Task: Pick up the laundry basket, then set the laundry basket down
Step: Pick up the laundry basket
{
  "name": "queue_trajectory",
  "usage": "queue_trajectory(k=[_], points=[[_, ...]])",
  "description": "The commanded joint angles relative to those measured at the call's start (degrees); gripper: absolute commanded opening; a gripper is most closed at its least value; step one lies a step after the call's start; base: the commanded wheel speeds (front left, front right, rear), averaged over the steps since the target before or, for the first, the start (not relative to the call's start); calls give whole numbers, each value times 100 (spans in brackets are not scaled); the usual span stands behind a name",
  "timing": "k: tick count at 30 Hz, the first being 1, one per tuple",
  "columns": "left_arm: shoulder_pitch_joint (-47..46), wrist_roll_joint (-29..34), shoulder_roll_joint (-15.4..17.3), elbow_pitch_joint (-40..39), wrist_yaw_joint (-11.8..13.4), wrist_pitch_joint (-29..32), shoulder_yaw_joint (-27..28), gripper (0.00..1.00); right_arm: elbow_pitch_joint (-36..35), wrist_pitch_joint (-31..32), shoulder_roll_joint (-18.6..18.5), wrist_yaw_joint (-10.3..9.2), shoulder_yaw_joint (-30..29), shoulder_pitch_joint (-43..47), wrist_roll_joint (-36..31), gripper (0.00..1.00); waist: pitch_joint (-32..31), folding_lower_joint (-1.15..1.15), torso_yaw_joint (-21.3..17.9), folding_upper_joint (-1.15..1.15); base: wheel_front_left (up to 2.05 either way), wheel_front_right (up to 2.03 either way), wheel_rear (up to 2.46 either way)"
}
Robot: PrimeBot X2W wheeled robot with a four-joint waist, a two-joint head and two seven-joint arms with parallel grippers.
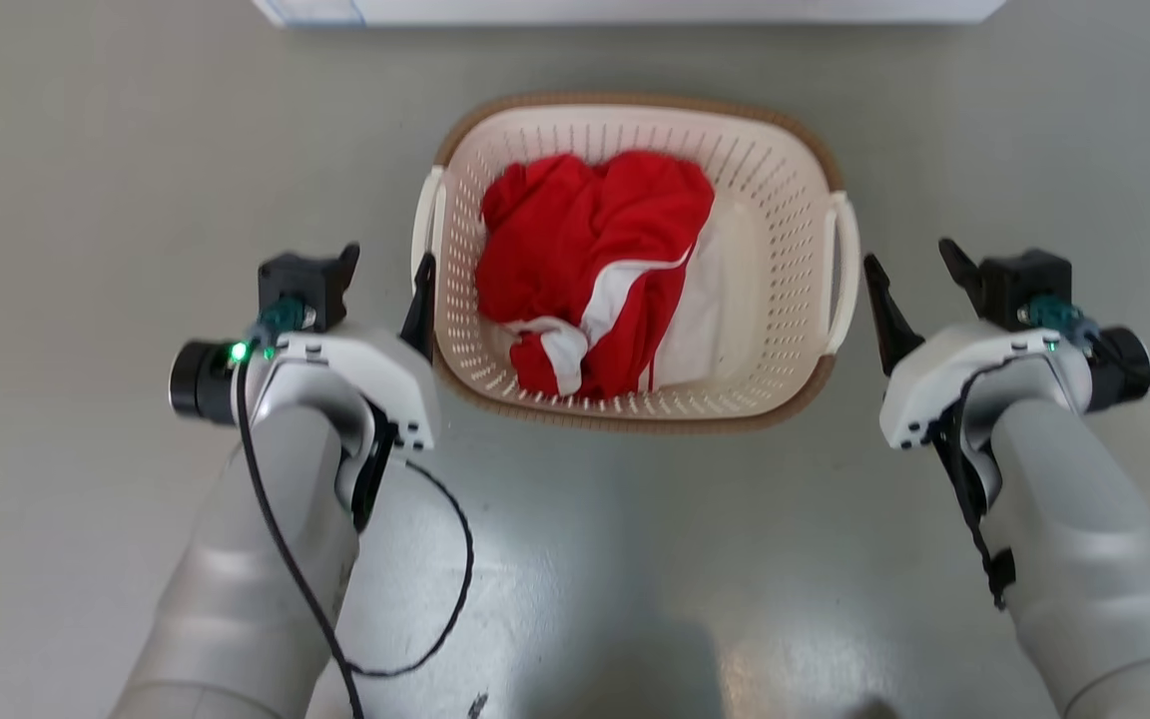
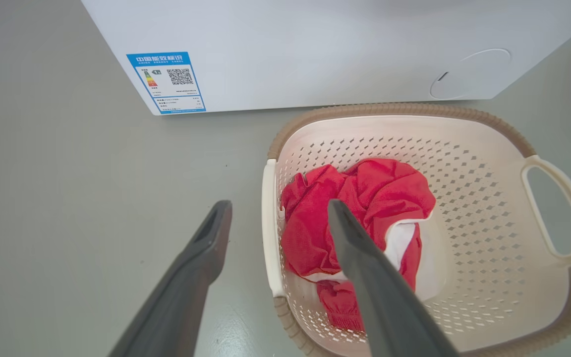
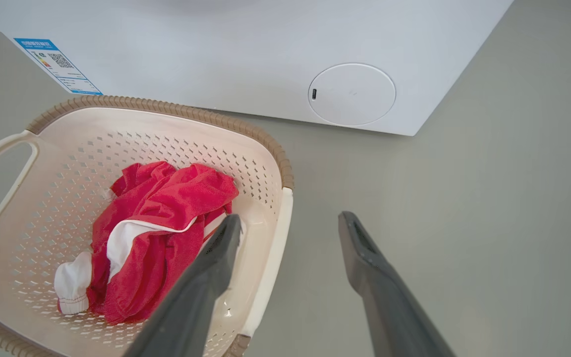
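Note:
The laundry basket [image 1: 785, 200], cream and perforated with a brown rim, stands on the floor in front of me, holding a red and white garment [image 1: 585, 250]. My left gripper [image 1: 385, 268] is open beside the basket's left white handle [image 1: 425, 215]. In the left wrist view that handle [image 2: 267, 228] shows between the two spread fingers, one finger crossing over the garment [image 2: 365, 193]. My right gripper [image 1: 909, 258] is open just outside the right handle [image 1: 847, 270]. In the right wrist view this handle [image 3: 273, 258] also lies between the fingers. Neither gripper holds anything.
A white washer [image 2: 315, 49] with a blue label [image 2: 166, 82] stands just behind the basket, close to its far rim. Grey floor [image 1: 86, 200] spreads to both sides. A black cable [image 1: 455, 579] loops from my left forearm.

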Motion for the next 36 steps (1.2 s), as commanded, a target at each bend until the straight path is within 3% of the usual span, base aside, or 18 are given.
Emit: queue_trajectory(k=[1,17,36], points=[[-190,-55,121,41,12,-5,48,100,71,-24,50,34,182,-114,70,100,265,0,68,0,0,0,0],[-1261,-388,121,949,-20,-27,-588,100,894,-244,-41,34,476,-982,204,100,926,0,91,0,0,0,0],[-2023,-351,130,1624,-30,207,-1004,100,1427,-260,137,34,710,-1561,365,100,1373,0,-87,0,0,0,0]])
